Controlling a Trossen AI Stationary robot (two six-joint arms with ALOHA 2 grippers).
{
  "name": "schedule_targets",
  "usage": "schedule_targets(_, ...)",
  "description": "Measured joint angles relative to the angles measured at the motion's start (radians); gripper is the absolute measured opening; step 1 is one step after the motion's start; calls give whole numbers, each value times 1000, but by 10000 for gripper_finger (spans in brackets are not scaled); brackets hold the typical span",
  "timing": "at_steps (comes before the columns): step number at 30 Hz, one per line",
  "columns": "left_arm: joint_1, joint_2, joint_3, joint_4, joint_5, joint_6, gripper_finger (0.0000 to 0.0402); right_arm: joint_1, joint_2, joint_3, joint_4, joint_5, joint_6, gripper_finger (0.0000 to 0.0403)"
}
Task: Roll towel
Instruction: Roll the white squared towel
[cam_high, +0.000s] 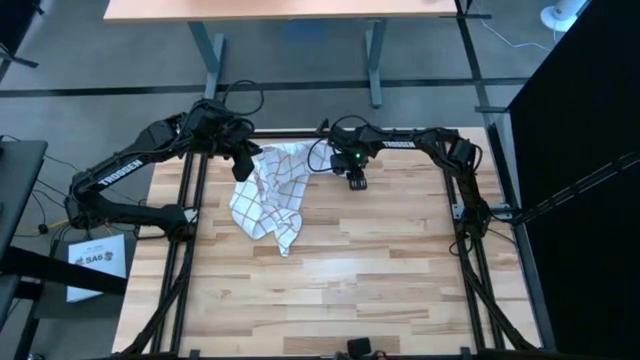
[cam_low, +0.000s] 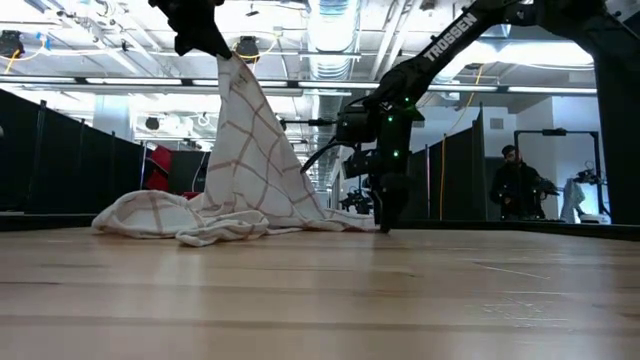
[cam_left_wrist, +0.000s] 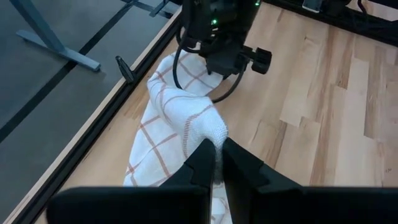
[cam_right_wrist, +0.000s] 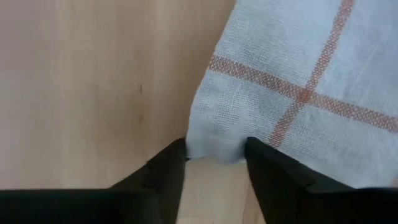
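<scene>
A: So, where is the towel (cam_high: 268, 195)?

B: Crumpled at the far left of the wooden table (cam_high: 380, 270), one corner lifted high in a peak. Its grid lines look reddish-brown.

A: What lifts it?

B: The left gripper (cam_left_wrist: 217, 155), fingers pinched together on that raised corner, well above the tabletop.

A: And the right gripper (cam_right_wrist: 215, 163)?

B: Down at the tabletop by the towel's right edge. Its fingers stand apart, one on each side of a towel corner, not yet clamped.
</scene>
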Motion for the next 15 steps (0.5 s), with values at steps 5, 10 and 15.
schedule_targets(5,0,0,0,0,0,2,9,-6,-9,-2,-4,-12,2,16)
schedule_targets(10,0,0,0,-4,0,-3,9,-29,-87,-11,-52,-18,38,3)
schedule_targets(15,0,0,0,-9,0,-3,9,-76,-284,-19,-120,-27,73,1)
